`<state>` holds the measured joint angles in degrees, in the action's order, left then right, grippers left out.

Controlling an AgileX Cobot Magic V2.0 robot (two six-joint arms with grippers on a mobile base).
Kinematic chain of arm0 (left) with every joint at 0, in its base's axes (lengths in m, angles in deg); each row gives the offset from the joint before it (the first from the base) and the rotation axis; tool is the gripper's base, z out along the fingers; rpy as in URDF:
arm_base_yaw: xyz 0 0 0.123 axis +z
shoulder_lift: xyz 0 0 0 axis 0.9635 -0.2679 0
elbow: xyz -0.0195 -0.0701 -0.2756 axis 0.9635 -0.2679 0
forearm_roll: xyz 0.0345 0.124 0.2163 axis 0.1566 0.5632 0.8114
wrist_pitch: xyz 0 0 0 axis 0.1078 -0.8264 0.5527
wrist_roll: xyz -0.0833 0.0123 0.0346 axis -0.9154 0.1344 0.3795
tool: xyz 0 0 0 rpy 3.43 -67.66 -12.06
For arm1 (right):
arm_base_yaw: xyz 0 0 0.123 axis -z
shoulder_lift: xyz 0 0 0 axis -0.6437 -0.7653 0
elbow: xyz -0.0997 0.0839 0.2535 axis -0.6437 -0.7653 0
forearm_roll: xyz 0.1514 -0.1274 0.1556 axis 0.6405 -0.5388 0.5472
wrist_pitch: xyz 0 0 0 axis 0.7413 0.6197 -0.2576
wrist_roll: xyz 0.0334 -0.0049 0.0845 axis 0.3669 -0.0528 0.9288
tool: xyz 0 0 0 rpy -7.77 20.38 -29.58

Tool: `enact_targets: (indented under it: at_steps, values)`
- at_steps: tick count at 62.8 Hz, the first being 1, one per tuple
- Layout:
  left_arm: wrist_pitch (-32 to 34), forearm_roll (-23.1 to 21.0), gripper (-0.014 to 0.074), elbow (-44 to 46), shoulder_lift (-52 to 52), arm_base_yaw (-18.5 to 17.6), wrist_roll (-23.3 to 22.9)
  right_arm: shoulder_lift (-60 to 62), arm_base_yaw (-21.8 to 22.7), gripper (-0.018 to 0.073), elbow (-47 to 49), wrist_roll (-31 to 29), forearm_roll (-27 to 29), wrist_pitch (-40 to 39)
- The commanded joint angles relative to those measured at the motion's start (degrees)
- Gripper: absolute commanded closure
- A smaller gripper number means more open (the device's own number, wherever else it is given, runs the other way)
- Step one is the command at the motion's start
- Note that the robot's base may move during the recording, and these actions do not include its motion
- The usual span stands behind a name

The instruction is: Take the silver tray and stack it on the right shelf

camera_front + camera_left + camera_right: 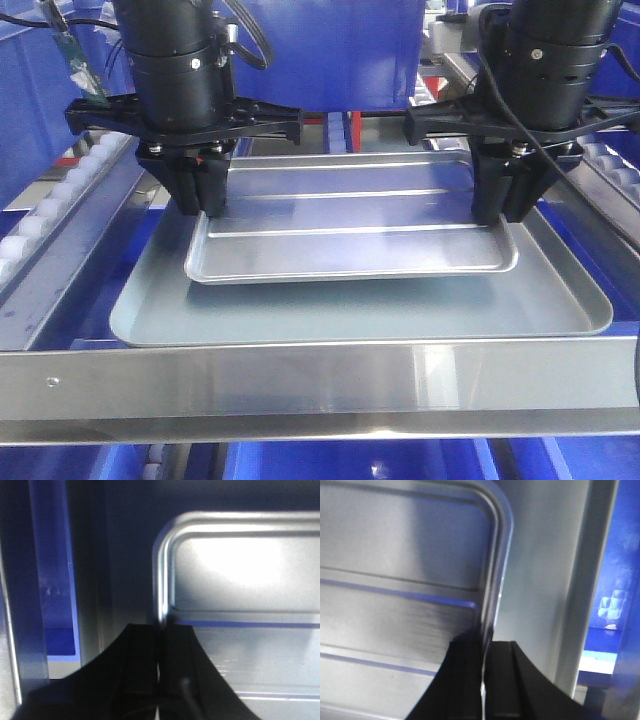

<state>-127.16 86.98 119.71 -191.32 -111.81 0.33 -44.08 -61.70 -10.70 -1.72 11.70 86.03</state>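
Observation:
The silver tray [350, 235], shiny with two long ridges, is held over the larger dull grey tray [360, 310] on the middle shelf, behind the shelf's flat steel front bar [320, 385]. My left gripper [200, 210] is shut on the tray's left rim; the left wrist view shows the pads [145, 655] pinching the rim of the silver tray [240, 570]. My right gripper [503, 215] is shut on the right rim; the right wrist view shows its pads [502, 675] clamping the edge of the silver tray [405, 570].
White roller rails run along the left side [60, 205] and right side [610, 160]. Blue bins stand behind [330, 50] and below the front bar [350, 460]. The grey tray's rim lies close around the silver tray.

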Motion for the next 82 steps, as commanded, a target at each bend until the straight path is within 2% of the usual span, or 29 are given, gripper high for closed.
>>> enact_targets:
  at_steps: [1,4,7,14,19,21,33,41,47,55,63,67,82]
  values:
    - [0.88,-0.12,0.0615,1.67,2.99,0.48,3.07,2.66,0.47,0.0459,1.97,-1.28,-2.40,-0.92]
    - [0.88,-1.29,0.0543,1.67,2.99,0.98,3.48,2.66,0.47,0.0395,1.97,-1.28,-2.40,-0.63]
    - [0.98,-1.98,0.0424,1.67,2.99,1.18,3.48,2.66,0.47,0.0290,2.10,-1.28,-2.40,-0.17]
    - [0.87,-1.97,0.0221,1.67,2.99,1.18,4.13,2.66,0.47,0.0078,2.70,-1.28,-2.49,0.57]
    - [0.37,-1.97,0.0151,1.67,2.99,1.18,4.55,2.81,0.47,-0.0057,3.70,-1.28,-2.69,1.32]
    - [0.23,-1.97,0.0148,1.67,2.99,1.18,4.55,2.98,0.47,-0.0075,4.16,-1.28,-2.75,1.63]
    - [-1.37,-1.72,0.0155,1.67,5.39,0.46,4.68,6.38,0.47,0.0023,5.58,-1.28,-2.93,2.43]
    - [-2.91,-0.91,0.0181,1.67,9.45,-0.64,4.83,9.53,0.47,0.0169,5.58,-1.68,-2.93,3.67]
    - [-4.70,1.56,0.0281,1.55,14.09,-2.22,4.91,12.43,0.42,0.0342,5.36,-3.33,-2.93,5.08]
    - [-4.88,4.73,0.0497,-1.06,20.68,-4.94,4.91,16.69,0.36,0.0517,3.02,-3.39,-2.93,5.00]
    - [-2.81,5.10,0.0710,-6.81,27.25,-5.94,4.91,21.76,0.36,0.0503,-1.81,-3.44,-2.93,3.29]
    - [-1.28,5.10,0.0680,-10.19,30.51,-5.94,4.91,24.80,0.36,0.0503,-5.12,-3.60,-2.93,1.81]
    - [8.08,5.15,0.0694,-26.72,42.96,-5.94,4.91,35.26,0.30,0.0503,-20.04,-4.27,-2.93,-4.95]
